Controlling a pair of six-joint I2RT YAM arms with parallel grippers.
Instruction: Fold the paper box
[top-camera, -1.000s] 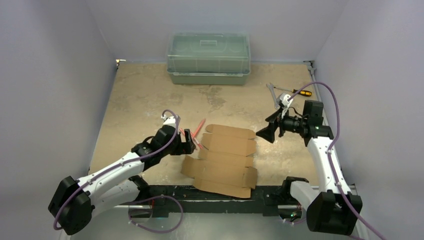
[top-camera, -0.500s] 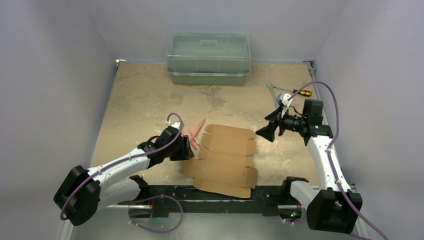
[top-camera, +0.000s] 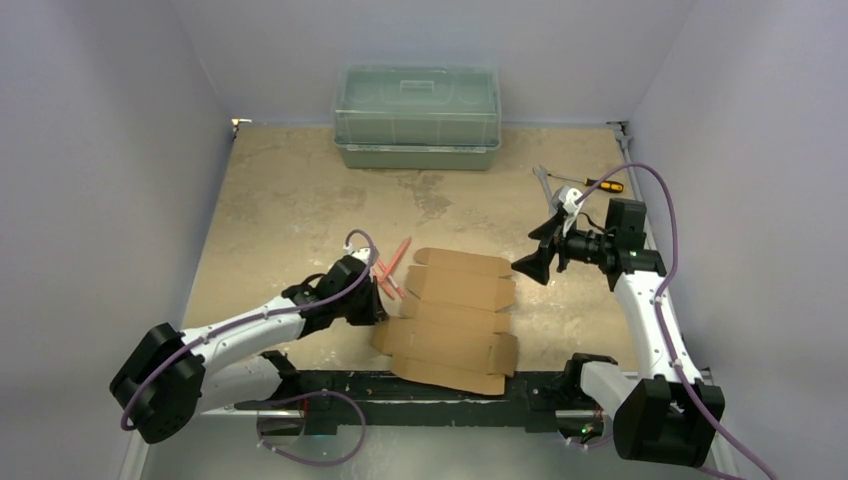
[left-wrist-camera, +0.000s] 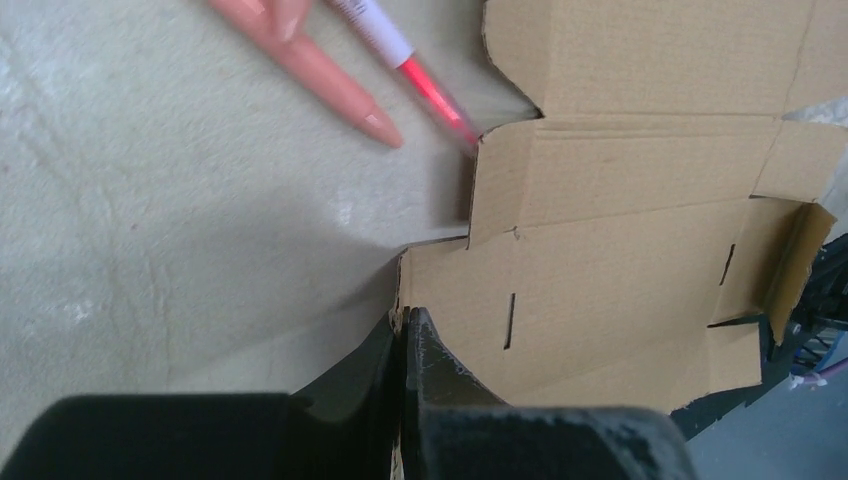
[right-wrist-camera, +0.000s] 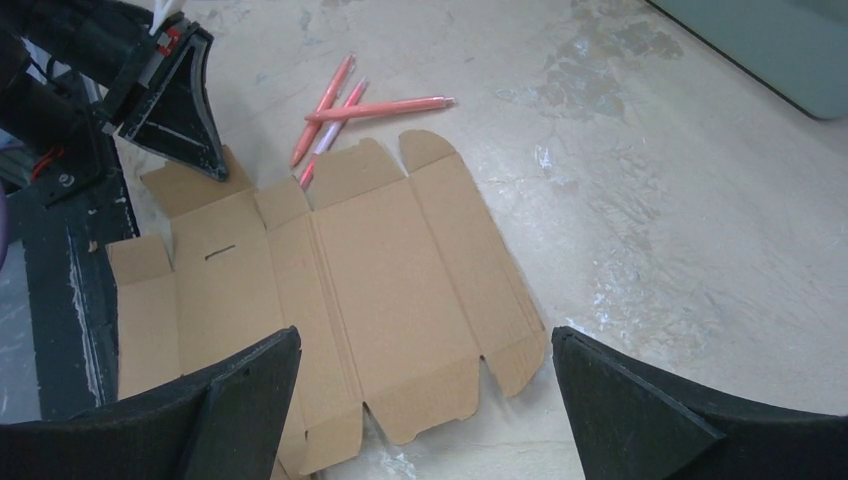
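Jaws of the left gripper (left-wrist-camera: 405, 322) are clenched flat together on the rim of a side flap of the paper box (left-wrist-camera: 620, 260), low and centre in the left wrist view; a sliver of brown shows between the pads. The sheet lies unfolded and flat on the table (top-camera: 290, 200), lower centre of the overhead frame, between the two arms.

To fold well, I judge the flap should be swung up about its own crease rather than pulled sideways (a thin bite like this could slip or drag the whole sheet). The right gripper (right-wrist-camera: 420, 400), spread wide and holding nothing, could pin the middle panel.

Only the left wrist view shows the pinch itself. The right wrist view takes in nearly the whole blank, with pink pens (right-wrist-camera: 340, 105) just beyond its upper-left corner. Only the overhead shows the whole green bin (top-camera: 417, 115) at the top.
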